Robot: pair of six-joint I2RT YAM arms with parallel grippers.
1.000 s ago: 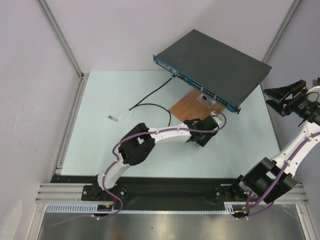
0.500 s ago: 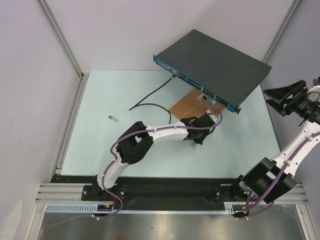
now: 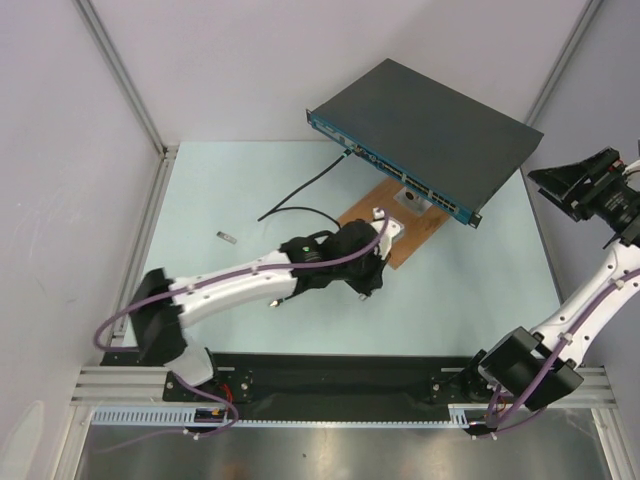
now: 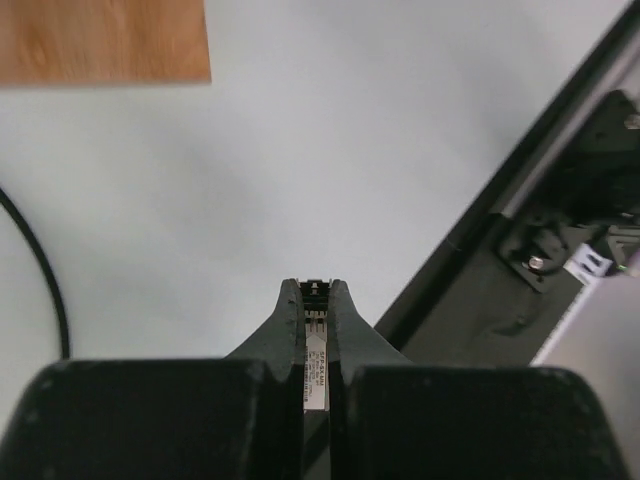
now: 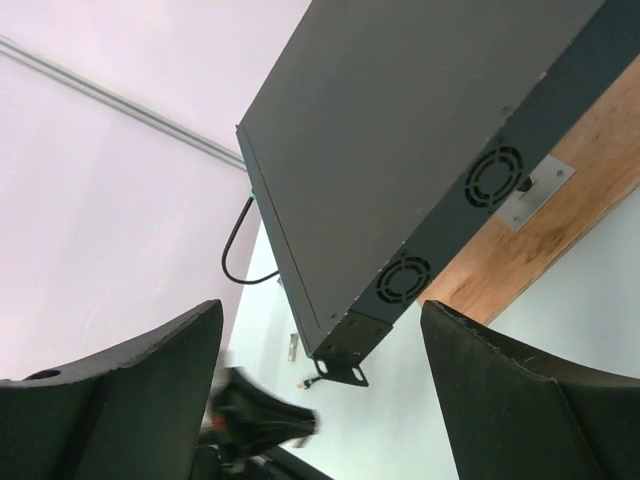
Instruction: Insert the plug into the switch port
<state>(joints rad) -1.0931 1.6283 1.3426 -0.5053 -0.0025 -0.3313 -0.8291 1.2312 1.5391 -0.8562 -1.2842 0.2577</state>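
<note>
I log: left gripper [image 4: 315, 290], closed on the thin labelled plug [image 4: 315, 352], over the table [image 3: 220, 195] near the wooden board [image 3: 398, 232]; right gripper [image 5: 318, 315], wide open, raised beside the switch [image 3: 430, 120].

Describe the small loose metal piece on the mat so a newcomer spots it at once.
Start at the switch at the far right of the pale mat and follow the black cable from its blue front down to the left. Just left of the cable's leftmost bend lies the small silver piece, alone on bare mat and touching nothing.
</note>
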